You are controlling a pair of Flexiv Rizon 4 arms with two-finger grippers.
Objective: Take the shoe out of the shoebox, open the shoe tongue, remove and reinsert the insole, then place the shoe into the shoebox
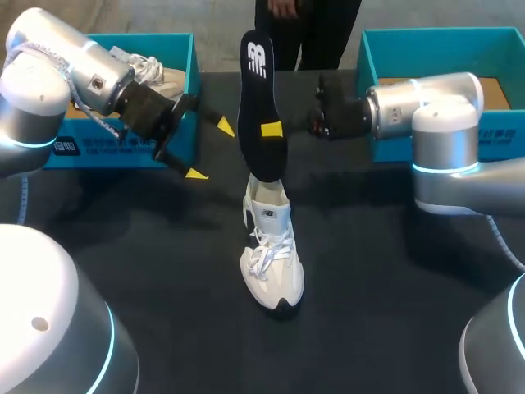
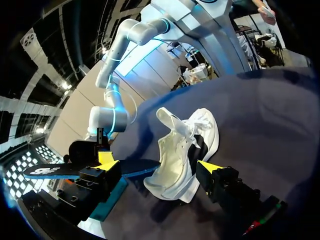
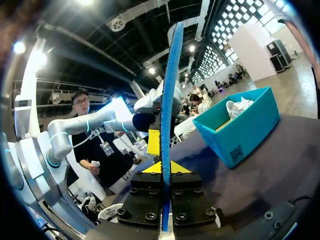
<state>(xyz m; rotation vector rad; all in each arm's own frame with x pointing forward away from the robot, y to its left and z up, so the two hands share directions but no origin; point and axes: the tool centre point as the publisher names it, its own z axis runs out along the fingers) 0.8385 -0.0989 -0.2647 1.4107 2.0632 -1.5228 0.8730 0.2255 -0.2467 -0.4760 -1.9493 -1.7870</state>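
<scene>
A white shoe stands on the black table at the middle, toe toward me. A black insole with a blue underside rises upright from the shoe's opening, its lower end at the heel. My right gripper is shut on the insole's middle; in the right wrist view the insole shows edge-on between the fingers of the right gripper. My left gripper hangs open just left of the insole, holding nothing. In the left wrist view the shoe lies ahead between the left gripper's spread fingers.
A teal shoebox at the back left holds another white shoe. A second teal shoebox stands at the back right, behind my right arm. Bare black table lies in front of the shoe.
</scene>
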